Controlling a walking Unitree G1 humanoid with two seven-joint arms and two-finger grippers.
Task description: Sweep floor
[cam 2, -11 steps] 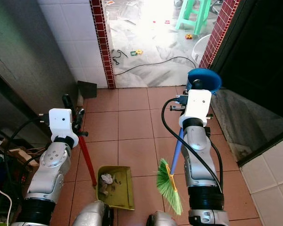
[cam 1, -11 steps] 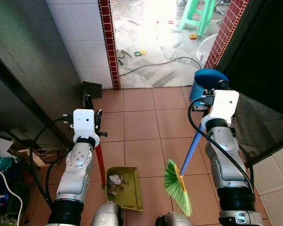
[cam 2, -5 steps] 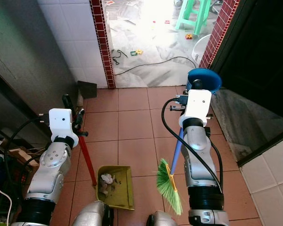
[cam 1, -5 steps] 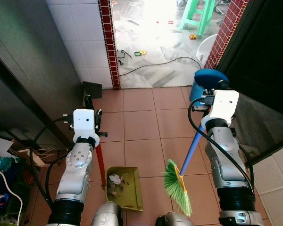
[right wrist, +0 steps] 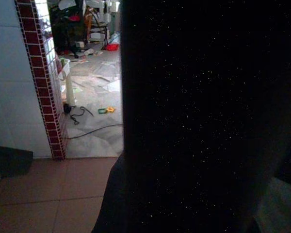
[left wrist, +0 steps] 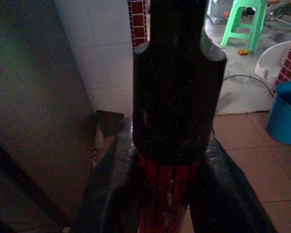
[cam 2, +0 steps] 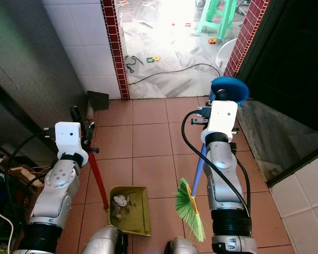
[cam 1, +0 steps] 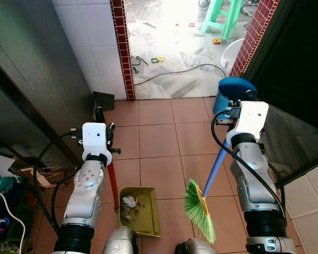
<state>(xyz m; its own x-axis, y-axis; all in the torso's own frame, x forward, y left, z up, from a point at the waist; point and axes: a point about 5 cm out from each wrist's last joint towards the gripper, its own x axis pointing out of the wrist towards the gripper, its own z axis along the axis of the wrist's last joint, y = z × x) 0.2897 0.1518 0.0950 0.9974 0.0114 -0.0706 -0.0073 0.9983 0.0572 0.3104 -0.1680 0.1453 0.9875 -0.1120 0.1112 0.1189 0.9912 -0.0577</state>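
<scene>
An olive-green dustpan (cam 1: 142,212) rests on the terracotta tiles in front of me, with crumpled paper (cam 1: 129,201) and dust in it. Its red handle (cam 1: 112,181) rises to my left gripper (cam 1: 103,120), which is shut on it; in the left wrist view the red handle (left wrist: 167,180) sits squeezed between the black fingers (left wrist: 111,194). My right gripper (cam 1: 243,100) is shut on the broom's blue handle (cam 1: 215,168). The green bristles (cam 1: 198,209) hang tilted just right of the dustpan, close to the floor. In the right wrist view a dark shape close to the lens hides the fingers.
A blue bucket (cam 1: 229,89) stands behind my right wrist by a dark door. Beyond the red brick pillar (cam 1: 122,47) lies a grey floor with a black cable (cam 1: 180,71), small litter, a green stool (cam 1: 222,16) and a white basin (cam 1: 234,52). Clutter (cam 1: 5,185) lines the left wall.
</scene>
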